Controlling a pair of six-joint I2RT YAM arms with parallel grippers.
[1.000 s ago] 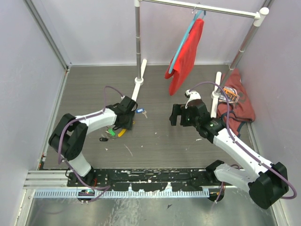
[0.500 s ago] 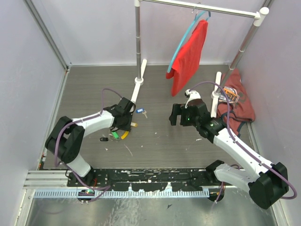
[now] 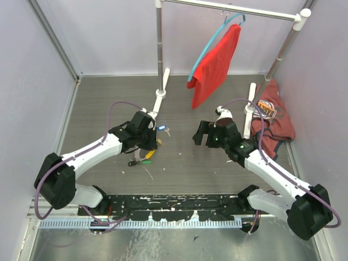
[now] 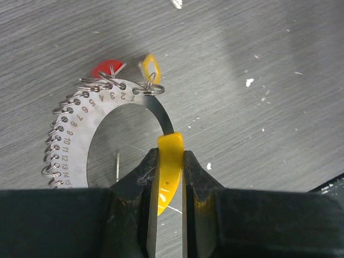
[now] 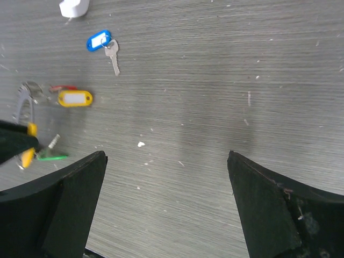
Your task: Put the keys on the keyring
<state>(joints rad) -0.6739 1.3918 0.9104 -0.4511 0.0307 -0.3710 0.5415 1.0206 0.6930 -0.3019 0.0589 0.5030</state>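
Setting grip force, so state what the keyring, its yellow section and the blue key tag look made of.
Keyring: flat silvery plate with stamped numbers and a dull sheen, likely steel. Yellow section: opaque, smooth, glossy, probably plastic. Blue key tag: shiny coloured shell around a white label, seemingly plastic; its key looks like bare metal.

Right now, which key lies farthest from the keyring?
The blue-tagged key, lying alone; the yellow-tagged key and red-tagged key sit at the keyring.

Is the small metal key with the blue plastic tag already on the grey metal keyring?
No, the blue-tagged key lies by itself, clearly apart from the grey metal keyring.
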